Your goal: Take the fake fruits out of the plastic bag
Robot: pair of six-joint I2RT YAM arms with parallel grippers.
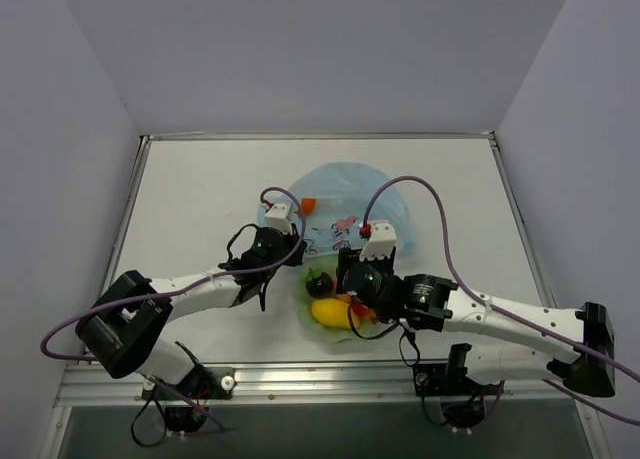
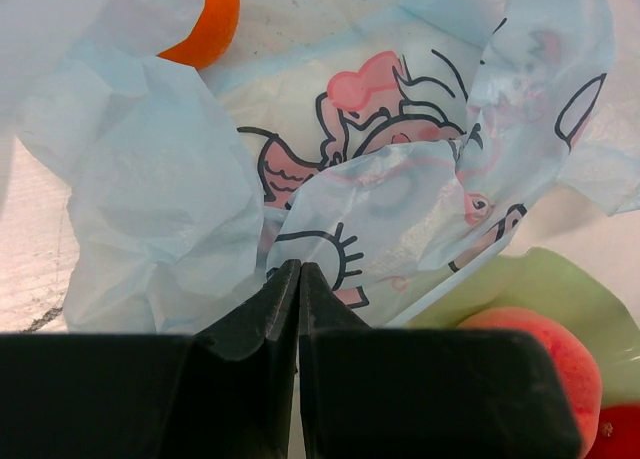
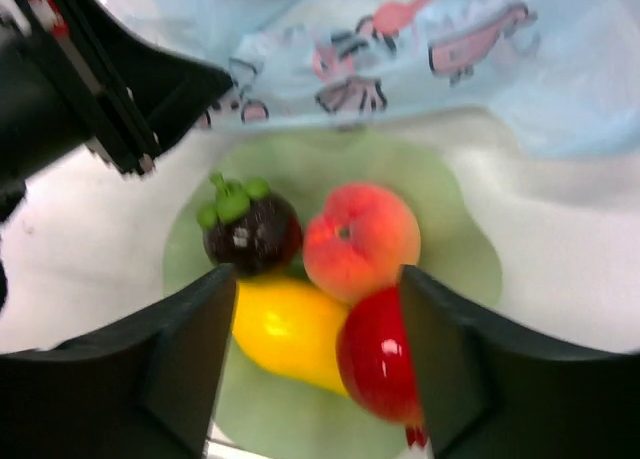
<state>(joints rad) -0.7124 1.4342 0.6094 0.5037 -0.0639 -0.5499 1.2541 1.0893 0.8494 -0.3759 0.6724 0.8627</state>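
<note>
**Desk:** What's in the containers?

**Me:** On my right wrist feed the pale green bowl [image 3: 455, 214] holds four pieces. A dark mangosteen [image 3: 250, 234] sits at left with a peach [image 3: 362, 241] just beside it. A yellow fruit [image 3: 285, 329] lies below them, and a glossy red fruit [image 3: 378, 357] rests against the yellow one. The plastic bag [image 1: 350, 194] lies crumpled on the worktop [image 1: 200, 209], centre of the overhead frame, just above the bowl. An orange fruit [image 1: 308, 204] shows at the bag's upper left. I cannot tell whether it is inside the film or on it.

**Desk:** End effectors?

**Me:** My right end effector [image 3: 315, 279] is spread wide over the bowl, holding nothing, with its fingers flanking the fruit. My left end effector [image 2: 299, 271] is closed to a hairline slit at the bag's lower edge. I cannot tell whether any film is caught.

**Desk:** Anything one feed shows that another doesn't?

**Me:** Overhead, my arms cover much of the bowl. The left wrist feed shows the cartoon print up close, with the peach at lower right.
</note>
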